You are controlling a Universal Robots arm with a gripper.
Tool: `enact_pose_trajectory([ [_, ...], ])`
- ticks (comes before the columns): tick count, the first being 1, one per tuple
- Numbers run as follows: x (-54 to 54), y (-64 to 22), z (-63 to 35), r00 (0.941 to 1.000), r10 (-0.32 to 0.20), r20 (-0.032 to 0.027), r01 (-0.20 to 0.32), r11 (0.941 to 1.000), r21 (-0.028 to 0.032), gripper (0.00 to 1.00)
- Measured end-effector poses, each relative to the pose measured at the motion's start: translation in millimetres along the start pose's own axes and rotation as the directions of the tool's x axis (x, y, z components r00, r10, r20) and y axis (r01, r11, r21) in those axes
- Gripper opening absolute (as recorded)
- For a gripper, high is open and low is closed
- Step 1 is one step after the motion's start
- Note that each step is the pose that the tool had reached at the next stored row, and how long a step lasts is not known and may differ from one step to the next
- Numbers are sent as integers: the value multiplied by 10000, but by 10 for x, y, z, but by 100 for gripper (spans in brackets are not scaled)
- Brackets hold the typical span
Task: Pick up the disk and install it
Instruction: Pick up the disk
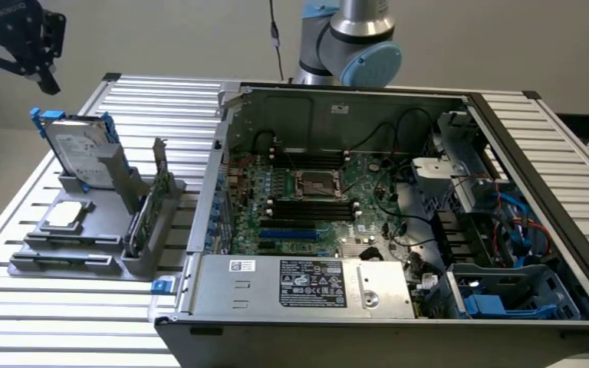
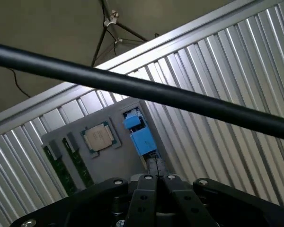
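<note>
a: where do we find the claw (image 1: 47, 83)?
b: high on the exterior view's left, hanging in the air over the grey holder (image 1: 90, 261) that sits on the slatted table (image 1: 59, 322). its two fingers are clenched together and we see nothing between them.
a: and the disk (image 1: 74, 149)?
b: it stands upright in the holder's rear slot, with its white label toward the exterior camera and blue rails along its edges. it is below the claw and well apart from it, so we call it untouched.
a: what else sits in that holder?
b: a small square chip (image 1: 65, 215) lies flat in front of the disk. a thin grey card (image 1: 159, 165) stands upright on the side nearer the open computer case (image 1: 336, 100).
a: and from the wrist?
b: we look down past the clenched claw (image 2: 155, 165) onto the holder (image 2: 118, 161). the chip (image 2: 99, 138) lies beside a blue plastic part (image 2: 142, 137), and a black bar (image 2: 142, 90) crosses in front.
</note>
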State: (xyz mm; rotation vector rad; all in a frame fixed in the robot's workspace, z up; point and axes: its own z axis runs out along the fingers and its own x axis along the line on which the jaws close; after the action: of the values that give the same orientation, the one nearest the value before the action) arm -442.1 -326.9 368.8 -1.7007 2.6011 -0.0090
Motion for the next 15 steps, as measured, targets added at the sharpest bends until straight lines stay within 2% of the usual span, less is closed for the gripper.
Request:
enact_pose_trajectory([
  [3,0,0,13,9985,-550,13,550,9985,-14,11],
  [7,1,1,29,9920,-1266,31,1266,9920,-31,11],
  [11,1,1,46,9801,-1986,50,1987,9801,-47,11],
  [15,2,1,59,9635,-2677,70,2678,9635,-64,11],
])
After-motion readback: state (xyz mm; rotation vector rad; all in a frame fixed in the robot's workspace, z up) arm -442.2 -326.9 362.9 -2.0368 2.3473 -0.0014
